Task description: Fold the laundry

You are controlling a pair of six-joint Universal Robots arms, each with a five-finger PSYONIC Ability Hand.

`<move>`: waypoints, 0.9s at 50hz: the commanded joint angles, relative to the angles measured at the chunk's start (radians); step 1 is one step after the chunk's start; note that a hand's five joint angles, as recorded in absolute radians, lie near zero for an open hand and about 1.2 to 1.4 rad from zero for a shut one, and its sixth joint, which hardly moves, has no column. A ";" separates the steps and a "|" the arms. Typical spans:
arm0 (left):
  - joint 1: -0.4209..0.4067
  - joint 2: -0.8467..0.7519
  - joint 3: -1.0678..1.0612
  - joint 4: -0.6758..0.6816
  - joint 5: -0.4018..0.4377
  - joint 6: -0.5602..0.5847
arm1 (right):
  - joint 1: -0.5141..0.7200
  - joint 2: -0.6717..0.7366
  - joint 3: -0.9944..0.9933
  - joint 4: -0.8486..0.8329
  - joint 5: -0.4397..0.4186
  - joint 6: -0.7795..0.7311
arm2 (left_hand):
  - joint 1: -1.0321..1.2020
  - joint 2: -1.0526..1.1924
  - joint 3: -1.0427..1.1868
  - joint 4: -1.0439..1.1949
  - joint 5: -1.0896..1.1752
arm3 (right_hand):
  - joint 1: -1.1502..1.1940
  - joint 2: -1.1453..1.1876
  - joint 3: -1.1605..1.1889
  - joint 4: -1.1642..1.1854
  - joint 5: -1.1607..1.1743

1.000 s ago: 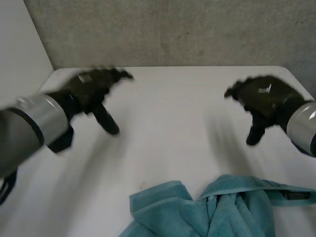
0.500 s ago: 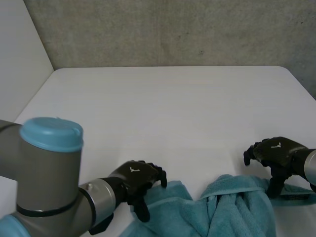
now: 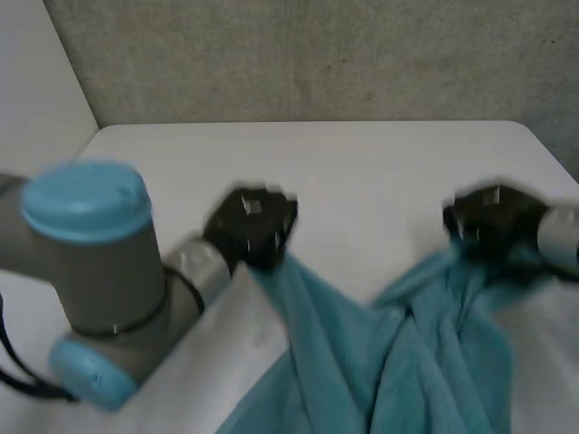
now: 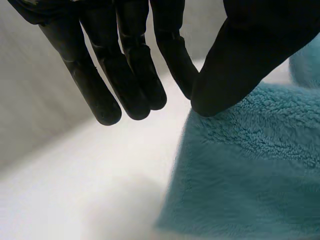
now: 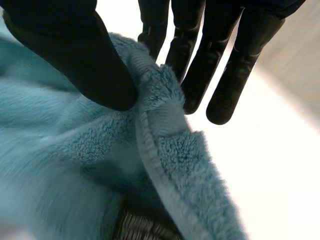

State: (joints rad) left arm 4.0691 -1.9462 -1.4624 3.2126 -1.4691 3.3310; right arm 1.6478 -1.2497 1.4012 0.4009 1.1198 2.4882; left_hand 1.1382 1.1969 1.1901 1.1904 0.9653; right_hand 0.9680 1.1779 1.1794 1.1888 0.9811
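The left hand (image 4: 130, 75) and right hand (image 5: 65, 55) each pinch the teal towel (image 3: 407, 362) (thumb against straight fingers (image 5: 235, 75)).

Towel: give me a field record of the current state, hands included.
item: teal towel
left robot hand: pinching a towel edge between thumb and fingers
right robot hand: pinching the hemmed edge, thumb on top
towel state: bunched, draped down from both hands
surface: white table
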 commanded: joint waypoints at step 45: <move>0.287 -0.034 -0.406 0.486 -0.119 0.214 | 0.081 0.079 0.323 -0.583 0.146 0.373 | -0.046 -0.105 -0.098 -0.098 -0.048 | -0.005 -0.215 -0.216 -0.225 -0.192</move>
State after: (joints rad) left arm 4.3536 -1.9791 -1.8686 3.7040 -1.5872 3.5433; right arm 1.7350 -1.1580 1.6872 -0.2371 1.2662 2.8627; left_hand 1.1379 1.1817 1.1797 1.1798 0.9649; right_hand 0.9334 1.1294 1.1335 1.1488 0.9484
